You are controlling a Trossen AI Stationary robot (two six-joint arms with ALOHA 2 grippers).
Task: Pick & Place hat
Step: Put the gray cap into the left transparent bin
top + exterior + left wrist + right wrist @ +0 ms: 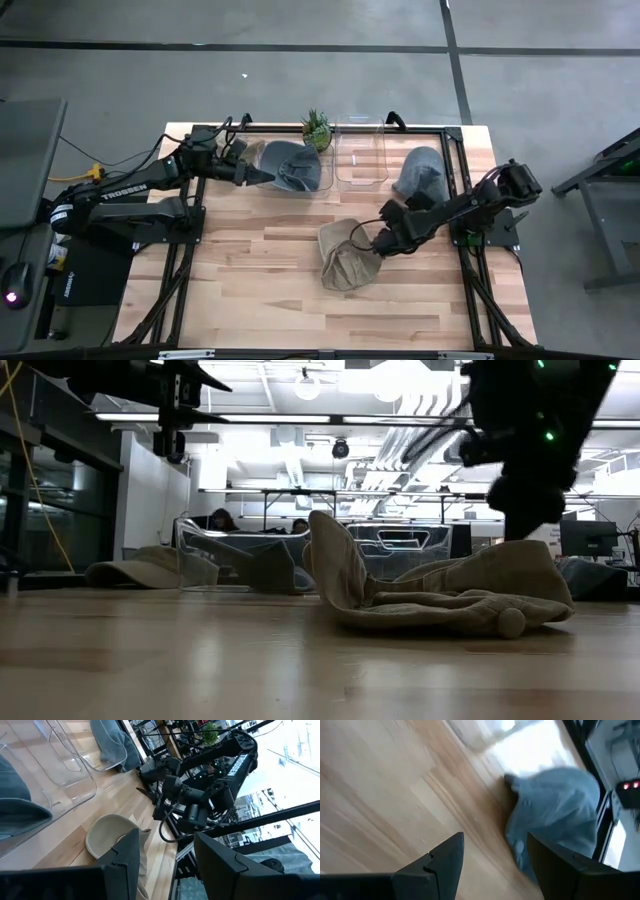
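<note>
Pale wood-plank surface (260, 290), lengthwise grain, black frame rails along the sides. A soft tan fabric hat (348, 258) lies crumpled near the middle, brim folded upward, cloth creased and limp; in the low view it sits slumped in folds (450, 600) with a small round bead at the near edge. Right tool (383, 243) hovers at the tan hat's right edge, fingers (447, 862) spread apart with nothing between them. A clear hard-plastic bin (361, 158), rectangular and glossy, stands at the far edge; just left of it a second clear bin (318, 172) holds a slate-grey cloth hat (290, 166). Left tool (268, 176) hovers high above that bin's left side, fingers (125, 855) parted and gripping nothing. Another grey soft hat (420, 175) lies right of the bins. Small spiky green potted plant (317, 128) behind.
</note>
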